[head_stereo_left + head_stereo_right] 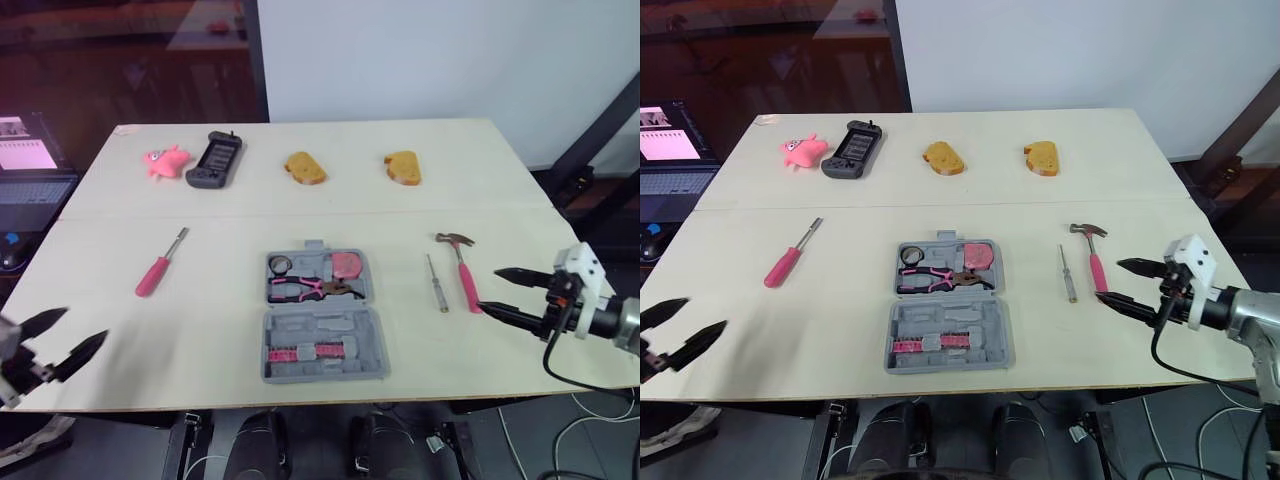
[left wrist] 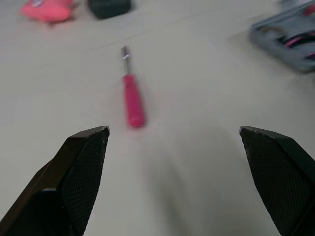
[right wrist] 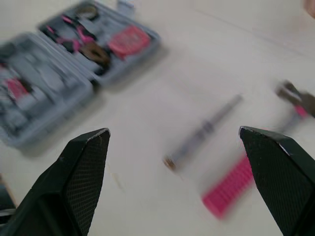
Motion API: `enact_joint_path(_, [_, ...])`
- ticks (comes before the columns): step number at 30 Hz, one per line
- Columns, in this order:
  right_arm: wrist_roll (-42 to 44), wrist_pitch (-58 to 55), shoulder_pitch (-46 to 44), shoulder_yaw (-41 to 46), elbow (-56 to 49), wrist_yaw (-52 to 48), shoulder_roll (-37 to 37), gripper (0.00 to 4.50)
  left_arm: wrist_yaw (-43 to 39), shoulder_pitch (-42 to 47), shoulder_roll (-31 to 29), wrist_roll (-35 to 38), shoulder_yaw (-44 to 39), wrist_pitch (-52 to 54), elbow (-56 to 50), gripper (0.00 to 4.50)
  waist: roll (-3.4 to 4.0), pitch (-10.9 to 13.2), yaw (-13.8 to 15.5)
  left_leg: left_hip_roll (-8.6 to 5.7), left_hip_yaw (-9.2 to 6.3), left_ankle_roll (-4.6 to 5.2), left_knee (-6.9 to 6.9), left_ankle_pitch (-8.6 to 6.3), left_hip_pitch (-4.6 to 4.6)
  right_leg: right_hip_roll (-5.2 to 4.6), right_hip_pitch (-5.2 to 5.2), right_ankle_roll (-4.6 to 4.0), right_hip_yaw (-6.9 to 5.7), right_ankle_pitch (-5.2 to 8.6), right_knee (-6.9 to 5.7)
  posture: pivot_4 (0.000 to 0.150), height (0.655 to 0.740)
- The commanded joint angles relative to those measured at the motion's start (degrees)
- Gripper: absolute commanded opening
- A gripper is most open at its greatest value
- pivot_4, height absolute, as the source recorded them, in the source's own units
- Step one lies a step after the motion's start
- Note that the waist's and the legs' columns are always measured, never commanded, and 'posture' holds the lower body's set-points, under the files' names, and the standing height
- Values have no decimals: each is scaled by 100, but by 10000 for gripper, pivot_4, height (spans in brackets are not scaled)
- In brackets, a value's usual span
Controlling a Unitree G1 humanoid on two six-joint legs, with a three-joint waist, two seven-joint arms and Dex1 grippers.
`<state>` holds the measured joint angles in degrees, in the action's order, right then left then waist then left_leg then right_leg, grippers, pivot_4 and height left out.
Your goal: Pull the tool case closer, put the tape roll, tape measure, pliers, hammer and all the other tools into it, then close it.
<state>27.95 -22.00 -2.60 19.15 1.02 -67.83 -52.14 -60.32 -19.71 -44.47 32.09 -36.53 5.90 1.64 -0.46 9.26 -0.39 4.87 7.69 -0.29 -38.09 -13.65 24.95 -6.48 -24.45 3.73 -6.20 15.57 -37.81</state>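
Note:
The grey tool case (image 1: 322, 316) lies open at the table's front middle, holding pink-handled pliers (image 1: 308, 289), a pink tape measure (image 1: 346, 264) and a black tape roll (image 1: 280, 265). A pink-handled hammer (image 1: 464, 268) and a small silver screwdriver (image 1: 437, 283) lie to its right. A pink-handled screwdriver (image 1: 157, 265) lies to its left. My right gripper (image 1: 500, 293) is open just right of the hammer's handle end. My left gripper (image 1: 68, 340) is open and empty at the front left edge, with the pink screwdriver (image 2: 131, 95) ahead of it.
Along the far side sit a pink toy (image 1: 166, 160), a black handheld device (image 1: 214, 160) and two bread-like pieces (image 1: 305, 168) (image 1: 403, 167). A laptop (image 1: 28, 180) stands off the table's left edge. A black frame (image 1: 590, 140) rises at the right.

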Motion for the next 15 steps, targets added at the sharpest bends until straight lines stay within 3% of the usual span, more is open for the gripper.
enact_joint_path(1, [175,-438,-11,10,-835,340,-48,44376,-428,378,-733,554,533,1108,-1046,44546,-2,1,27,-1,-2,0,0,0,0,4,1,0,-3,0,-1,1500,7188])
enact_joint_path(8, [509,-1474,522,231,-2500,1307,157,44376,-1146,2546,-1668,831,2009,2142,-1498,44546,3,1,125,-14,2,3,0,1,14,17,12,13,-3,-4,-1,1500,7188])
enact_joint_path(15, [815,-2355,1676,1380,-3708,2127,366,44376,-1768,4592,-1403,569,3430,2455,-1275,44546,0,3,119,-11,0,-4,-8,7,35,47,3,29,-4,-13,-7,1500,7188])
